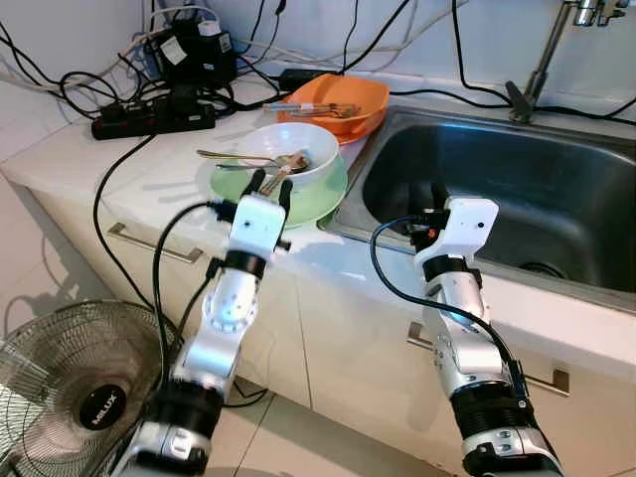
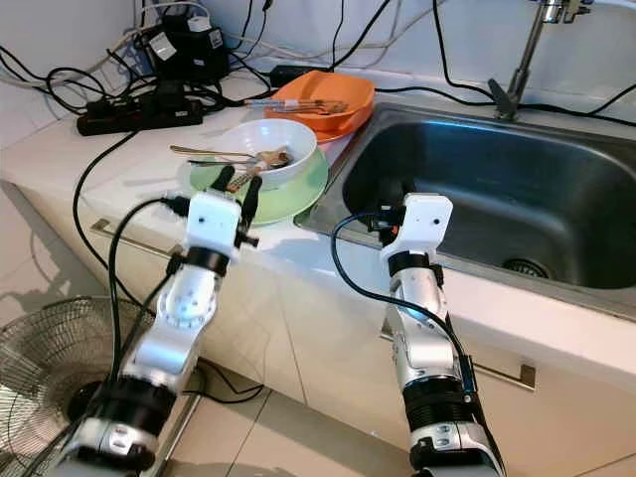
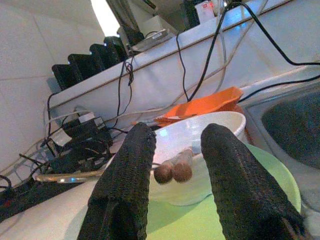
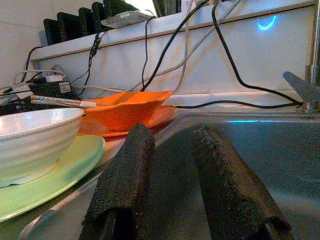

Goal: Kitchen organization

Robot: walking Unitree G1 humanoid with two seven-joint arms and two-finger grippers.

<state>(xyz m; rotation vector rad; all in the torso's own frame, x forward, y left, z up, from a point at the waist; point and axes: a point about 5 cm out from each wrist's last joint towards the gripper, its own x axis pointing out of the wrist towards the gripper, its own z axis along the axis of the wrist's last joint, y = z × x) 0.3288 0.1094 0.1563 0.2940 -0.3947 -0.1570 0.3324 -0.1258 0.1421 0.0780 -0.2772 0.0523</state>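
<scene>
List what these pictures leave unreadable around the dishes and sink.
- Orange bowl: its contents are too small in the eye views; its rim hides them in the right wrist view.
- Faucet: its spout is cut off by the top edge in the eye views.
- Sink drain: not visible in the wrist views.
- White bowl: its near side is hidden by the left tool.

Left gripper (image 3: 175,165): lower centre of frame, fingers apart.
White bowl (image 3: 210,131): centre, on green plate (image 3: 260,175).
Utensil handles (image 3: 172,170): between the fingers.
Orange bowl (image 3: 205,104): behind, right of centre.
Power strip (image 3: 75,145): left.
</scene>
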